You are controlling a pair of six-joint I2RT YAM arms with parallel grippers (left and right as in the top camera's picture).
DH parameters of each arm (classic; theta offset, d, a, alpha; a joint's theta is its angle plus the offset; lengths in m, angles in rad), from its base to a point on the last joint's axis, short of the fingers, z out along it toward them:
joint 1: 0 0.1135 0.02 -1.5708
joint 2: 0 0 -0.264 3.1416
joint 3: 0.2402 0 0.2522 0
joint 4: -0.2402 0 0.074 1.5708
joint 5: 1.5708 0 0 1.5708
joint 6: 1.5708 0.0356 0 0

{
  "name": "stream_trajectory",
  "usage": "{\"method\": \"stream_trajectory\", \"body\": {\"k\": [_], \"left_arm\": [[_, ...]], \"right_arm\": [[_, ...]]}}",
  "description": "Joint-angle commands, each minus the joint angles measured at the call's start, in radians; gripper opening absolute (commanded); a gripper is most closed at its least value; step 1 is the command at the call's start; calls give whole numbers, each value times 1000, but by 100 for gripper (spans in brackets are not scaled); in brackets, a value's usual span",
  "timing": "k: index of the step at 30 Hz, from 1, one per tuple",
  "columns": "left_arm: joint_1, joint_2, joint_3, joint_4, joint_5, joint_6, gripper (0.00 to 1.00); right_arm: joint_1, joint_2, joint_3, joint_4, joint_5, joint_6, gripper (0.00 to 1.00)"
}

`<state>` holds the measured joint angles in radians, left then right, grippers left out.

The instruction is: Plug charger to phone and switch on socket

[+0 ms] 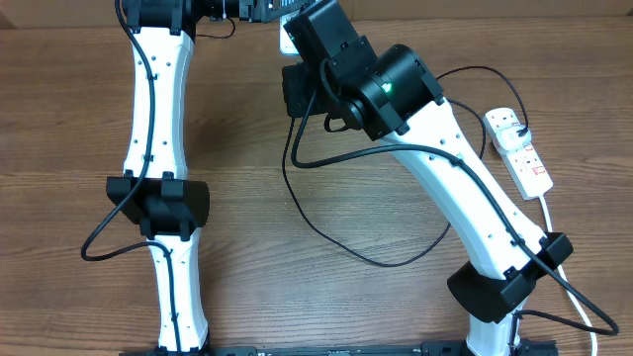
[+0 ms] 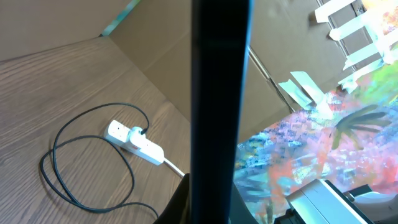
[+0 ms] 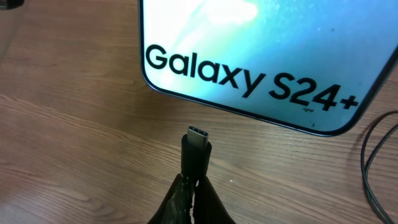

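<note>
**The plug tip points at the phone's short edge**

The right gripper point(image 3: 194, 196) has its fingers pressed tight on the connector tip point(image 3: 197, 144). The tip sticks straight out of the fingers, toward the short edge of the phone point(image 3: 249, 43), just by the words "Galaxy S24+". Tip and edge are near but not touching, with bare table point(image 3: 68, 124) between them. The phone's long side runs on away from the tip, so a straight push forward looks right. The hole for the tip does not show.

The left wrist view shows the phone edge-on in the left gripper point(image 2: 208, 210), so it seems pinched there. From above, the right arm hides part of the phone. That view shows the charger cable point(image 1: 386, 265) looping to the socket point(image 1: 519, 148) at the far right, nearer the right arm.
</note>
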<state>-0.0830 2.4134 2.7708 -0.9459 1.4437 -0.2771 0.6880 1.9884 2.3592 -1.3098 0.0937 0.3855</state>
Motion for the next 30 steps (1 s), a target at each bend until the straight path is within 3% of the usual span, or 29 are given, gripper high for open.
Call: {"method": "stream_trajectory", "body": {"k": [1, 15, 18, 22, 26, 30], "left_arm": [[6, -33, 26, 10, 39, 43, 4], [13, -33, 26, 13, 37, 42, 4], [22, -33, 26, 11, -21, 41, 4], [47, -33, 26, -74, -267, 41, 4], [50, -33, 26, -312, -764, 55, 4], [30, -33, 26, -456, -1042, 80, 4]], "right_arm": [[-2, -24, 19, -3, 31, -1, 4], [-22, -24, 19, -31, 10, 4, 4], [-24, -24, 19, -31, 11, 33, 7], [-43, -20, 18, -31, 11, 99, 20], [-95, 15, 18, -30, -11, 138, 29], [-155, 70, 18, -3, -156, 118, 40]]}}
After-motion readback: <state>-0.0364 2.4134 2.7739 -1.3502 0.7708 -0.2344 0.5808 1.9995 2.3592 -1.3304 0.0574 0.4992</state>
